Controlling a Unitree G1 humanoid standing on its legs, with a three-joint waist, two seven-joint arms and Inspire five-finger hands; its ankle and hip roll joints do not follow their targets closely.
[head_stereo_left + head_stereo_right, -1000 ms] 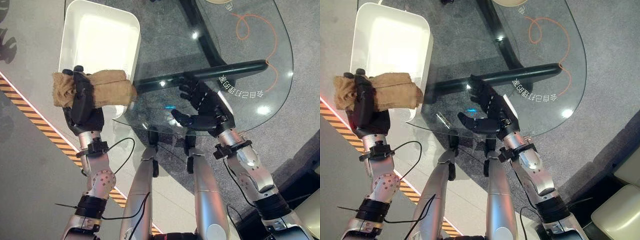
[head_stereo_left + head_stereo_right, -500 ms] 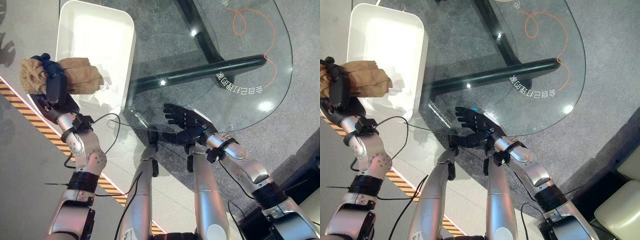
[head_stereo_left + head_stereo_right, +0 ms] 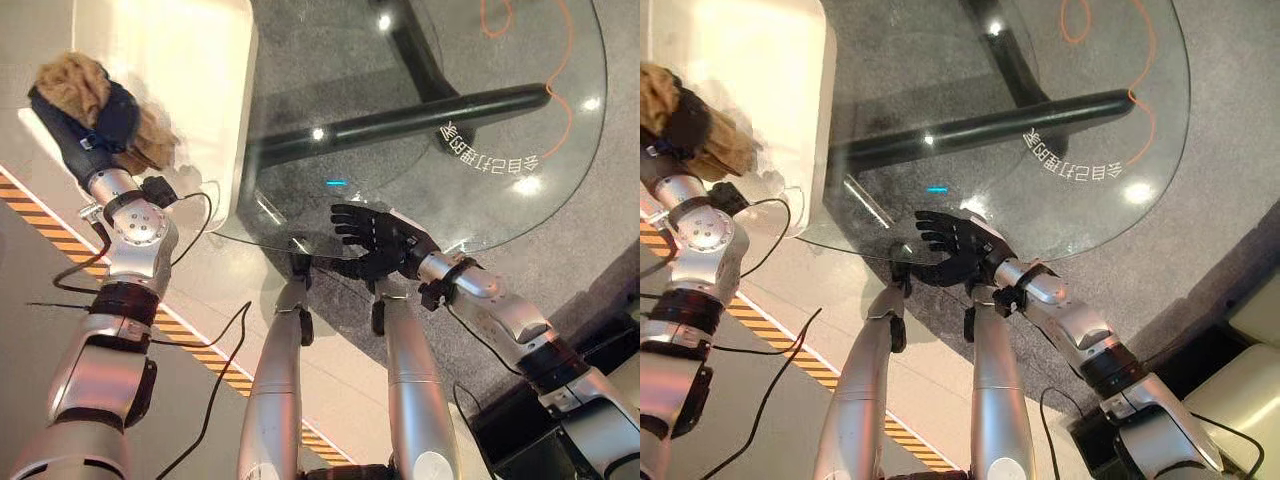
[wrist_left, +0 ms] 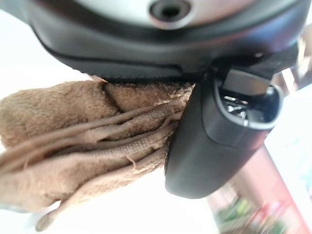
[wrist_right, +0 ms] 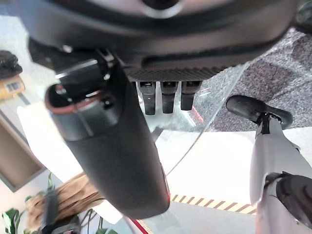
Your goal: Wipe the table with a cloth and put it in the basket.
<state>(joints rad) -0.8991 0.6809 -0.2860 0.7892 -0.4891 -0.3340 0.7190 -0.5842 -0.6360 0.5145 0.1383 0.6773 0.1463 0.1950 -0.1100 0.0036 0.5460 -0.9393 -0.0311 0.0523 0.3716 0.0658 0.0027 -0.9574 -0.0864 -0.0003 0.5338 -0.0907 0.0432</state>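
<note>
Gripping a bunched, fuzzy tan-brown cloth (image 3: 80, 85), the robot's dark left hand (image 3: 88, 122) sits at about ten o'clock in the head views, raised over the near-left rim of the white, rounded rectangular plastic basket (image 3: 205, 70). Its fingers are curled tight round the fabric, and the wrist view shows the thumb (image 4: 214, 141) pressed against the creased, folded side of the cloth, with loose folds and a frayed tail spilling out past the palm. Part of the cloth hangs over the basket's pale inside; whether it touches the rim I cannot tell. The basket stands on the left part of the round clear glass table (image 3: 560, 190), which takes up the twelve to three o'clock part of the scene and shows a black tubular base (image 3: 400, 120) and grey speckled carpet through it. An orange looping line (image 3: 1110, 30) is printed on the glass near one o'clock. The dark right hand (image 3: 375, 240) hovers at the table's near edge, roughly at the centre of the view, palm down with fingers straight and spread, holding nothing. A yellow-and-black striped floor tape (image 3: 215, 370) runs diagonally across the floor at seven o'clock.
</note>
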